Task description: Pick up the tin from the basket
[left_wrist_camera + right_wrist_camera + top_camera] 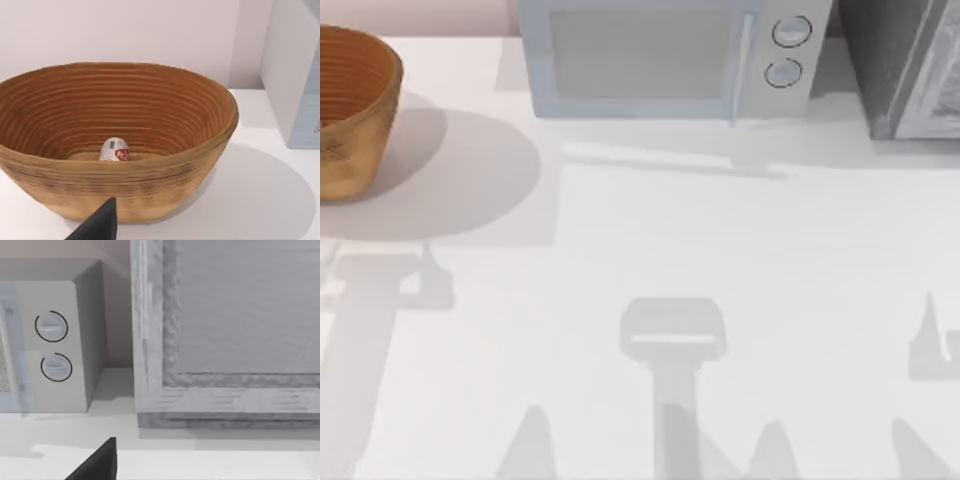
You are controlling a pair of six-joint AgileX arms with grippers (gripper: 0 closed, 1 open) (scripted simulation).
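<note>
Approach step, nothing grasped yet. The basket [350, 110] is seen at the upper left of the top view, on the table [720, 260]. The tin [114, 150] lies on the basket floor. The state of the left fingers [102, 225] cannot be told. Next, a descent over the rim onto the tin is judged necessary

left end effector [100, 226] dark fingertip visible, right end effector [97, 462] likewise
</note>
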